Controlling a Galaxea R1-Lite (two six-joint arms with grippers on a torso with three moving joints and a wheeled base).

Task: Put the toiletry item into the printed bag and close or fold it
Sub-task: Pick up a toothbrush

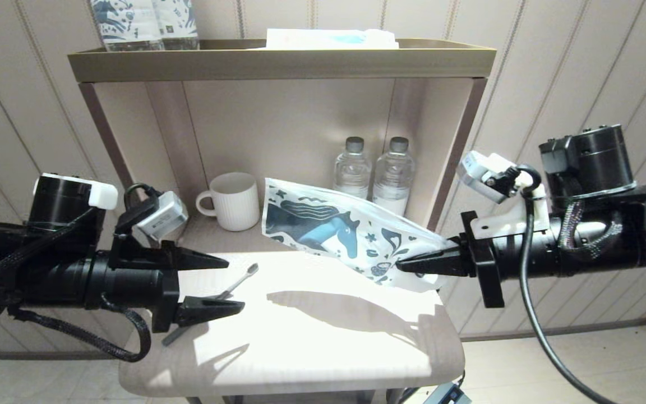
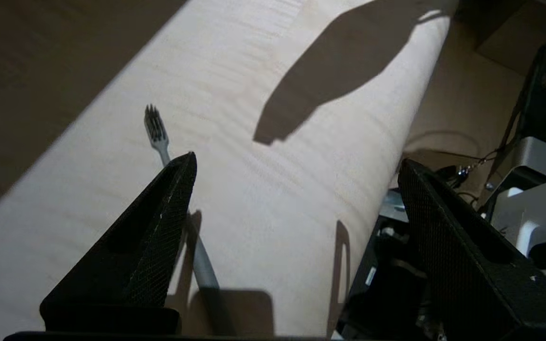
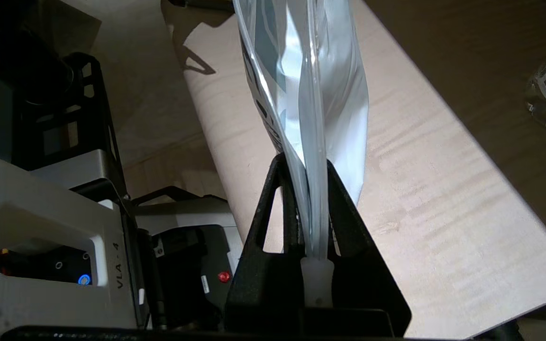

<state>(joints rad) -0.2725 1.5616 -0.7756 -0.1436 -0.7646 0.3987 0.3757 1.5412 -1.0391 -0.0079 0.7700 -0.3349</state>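
Observation:
The grey toothbrush (image 1: 238, 285) lies flat on the pale wooden table (image 1: 312, 342), bristle head pointing toward the shelf. My left gripper (image 1: 235, 284) hovers over its handle, wide open with nothing held; in the left wrist view the toothbrush (image 2: 157, 135) runs under one finger (image 2: 159, 227). The printed bag (image 1: 334, 230), white with a dark blue horse, hangs in the air above the table's far right. My right gripper (image 1: 404, 266) is shut on its lower right corner; in the right wrist view the bag (image 3: 301, 85) rises from the closed jaws.
A white ribbed mug (image 1: 232, 201) and two clear water bottles (image 1: 373, 174) stand in the shelf recess behind the table. Blue-and-white printed packs (image 1: 143, 22) sit on the top shelf (image 1: 278, 62). Robot base parts (image 3: 64, 213) lie beside the table edge.

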